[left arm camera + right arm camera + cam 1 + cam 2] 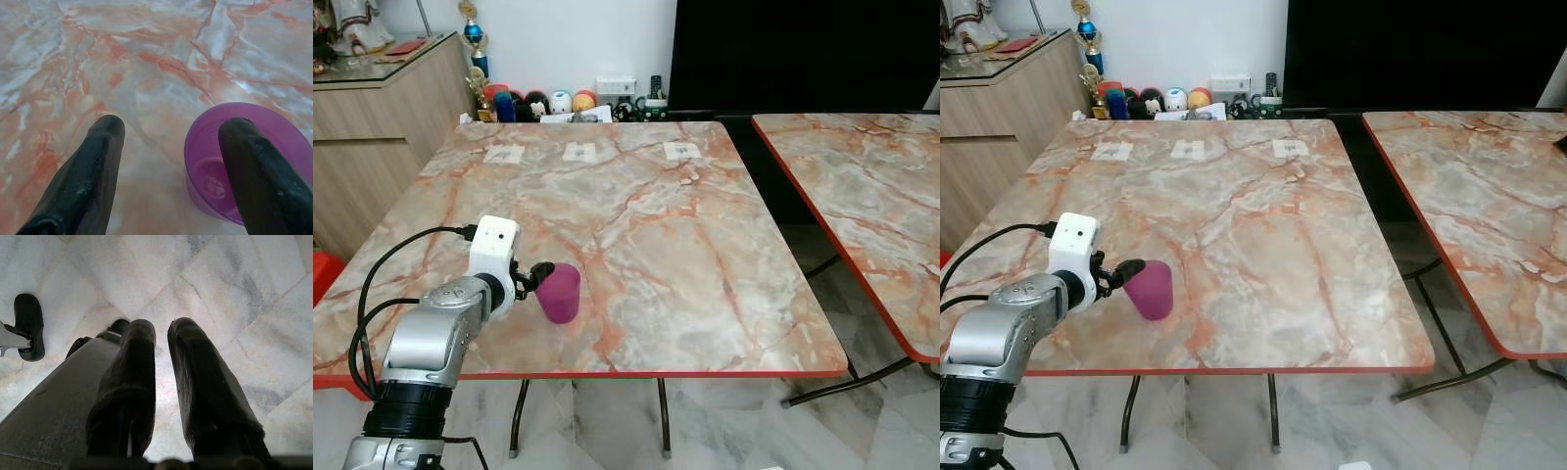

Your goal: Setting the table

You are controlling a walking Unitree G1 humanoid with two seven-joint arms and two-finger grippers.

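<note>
A purple plastic cup (559, 292) stands upright and empty near the front left of the marble table (685, 255). My left gripper (533, 277) reaches in from the left at the height of the cup's rim. In the left wrist view the left gripper (172, 125) is open: one black finger (259, 181) lies across the mouth of the cup (210, 171), and the other finger (88, 176) is over bare table beside it. My right gripper (161, 328) hangs idle over the marble floor, its fingers close together.
Three white paper labels (579, 152) lie in a row at the table's far side. A second marble table (862, 196) stands to the right across a gap. A wooden cabinet (372, 127) is on the left, and toys and a trophy (475, 39) line the wall.
</note>
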